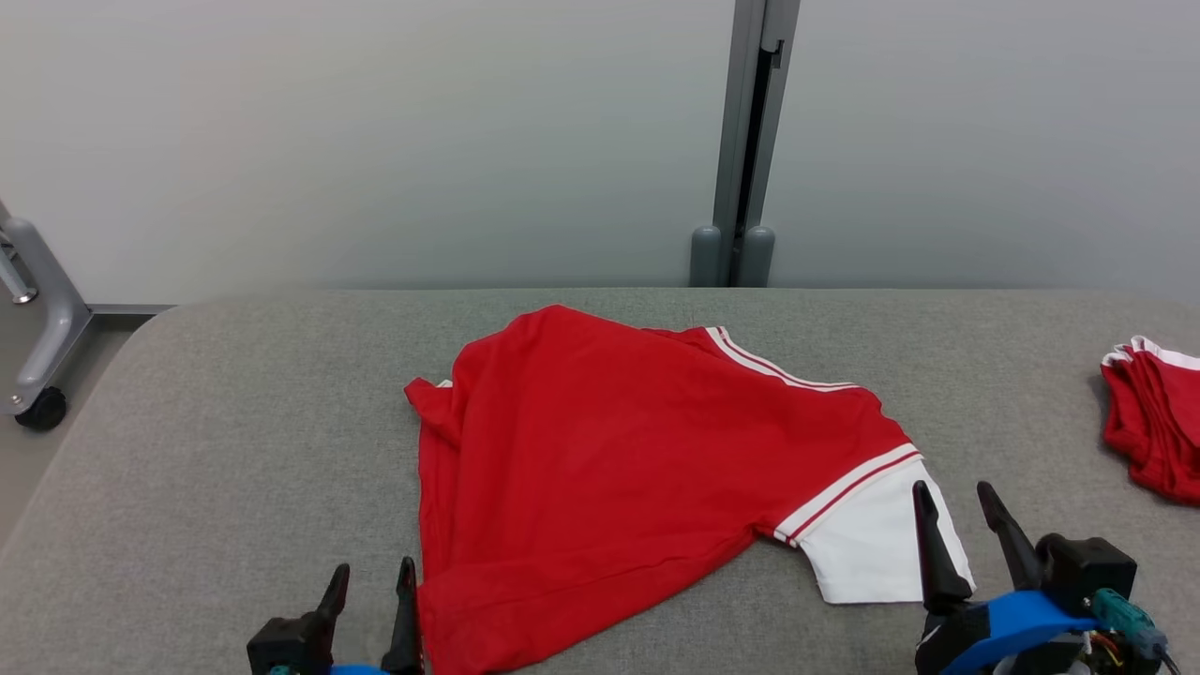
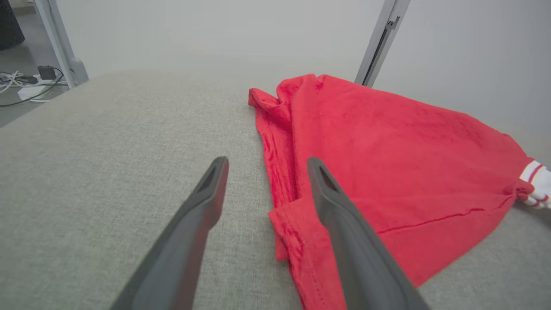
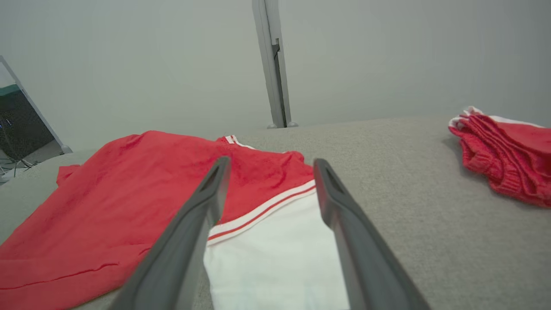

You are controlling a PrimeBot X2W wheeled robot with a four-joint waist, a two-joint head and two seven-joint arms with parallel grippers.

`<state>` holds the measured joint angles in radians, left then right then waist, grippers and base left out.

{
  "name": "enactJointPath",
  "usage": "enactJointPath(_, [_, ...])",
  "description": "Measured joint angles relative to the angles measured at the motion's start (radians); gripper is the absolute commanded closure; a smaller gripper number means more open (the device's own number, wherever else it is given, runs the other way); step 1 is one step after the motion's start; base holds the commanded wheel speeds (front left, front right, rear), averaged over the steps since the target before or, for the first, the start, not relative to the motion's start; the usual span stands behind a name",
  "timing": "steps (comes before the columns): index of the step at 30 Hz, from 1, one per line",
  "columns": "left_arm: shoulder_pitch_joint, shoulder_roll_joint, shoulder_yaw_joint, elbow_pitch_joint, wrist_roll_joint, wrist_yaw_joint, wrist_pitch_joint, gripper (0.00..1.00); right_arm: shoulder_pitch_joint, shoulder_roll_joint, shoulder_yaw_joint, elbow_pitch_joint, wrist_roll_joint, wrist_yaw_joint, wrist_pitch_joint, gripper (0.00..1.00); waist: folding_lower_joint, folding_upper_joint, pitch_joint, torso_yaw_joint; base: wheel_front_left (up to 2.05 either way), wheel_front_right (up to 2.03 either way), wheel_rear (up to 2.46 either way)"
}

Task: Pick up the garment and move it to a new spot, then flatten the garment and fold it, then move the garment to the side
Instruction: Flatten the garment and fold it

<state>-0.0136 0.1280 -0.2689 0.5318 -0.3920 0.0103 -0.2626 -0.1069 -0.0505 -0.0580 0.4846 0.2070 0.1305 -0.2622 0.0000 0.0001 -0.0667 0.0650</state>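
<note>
Grey padded table runs the full width. On it, centre, is the garment: 1 red shirt, spread mostly flat but skewed. Its hem corner points near left, the collar trim lies on the far side, and a bunched fold runs along the left edge. Its white sleeve sticks out near right. A second red garment sits folded at the right edge, well apart; I'd guess it's parked there out of the way. My left gripper is near left, jaws wide, holding nothing, with 1 finger just over the shirt's hem corner. My right gripper is near right, jaws wide too and empty, its 2 fingers straddling the white sleeve. I read this as both tools lined up on opposite ends so I can tug the cloth flat. Folding is not yet started, and the left-edge bunching needs smoothing first.
</note>
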Motion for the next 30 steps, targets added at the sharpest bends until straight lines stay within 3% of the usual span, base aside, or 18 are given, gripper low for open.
enactJointPath(6, [-0.007, -0.034, 0.057, -0.064, 0.075, 0.028, 0.0, 0.0, 0.004, 0.0, 0.029, -0.057, -0.107, 0.0, 0.0, 0.0, 0.0, 0.0, -0.003, -0.022, 0.0, 0.0, 0.0])
enactJointPath(17, [0.048, -0.069, 0.09, -0.058, 0.123, -0.003, 0.0, 0.0, 0.034, 0.0, 0.046, -0.029, -0.152, 0.0, 0.0, 0.0, 0.0, 0.0, -0.01, -0.033, 0.0, 0.0, 0.0])
enactJointPath(23, [0.049, -0.073, 0.095, -0.029, 0.128, -0.034, 0.0, 0.0, 0.034, 0.0, 0.047, -0.016, -0.142, 0.0, 0.0, 0.0, 0.0, 0.0, -0.004, -0.031, 0.0, 0.0, 0.0])
enactJointPath(30, [0.047, -0.076, 0.042, 0.081, 0.01, -0.095, 0.0, 0.0, 0.033, 0.0, 0.048, 0.002, -0.12, 0.0, 0.0, 0.0, 0.0, 0.0, 0.012, -0.032, 0.0, 0.0, 0.0])
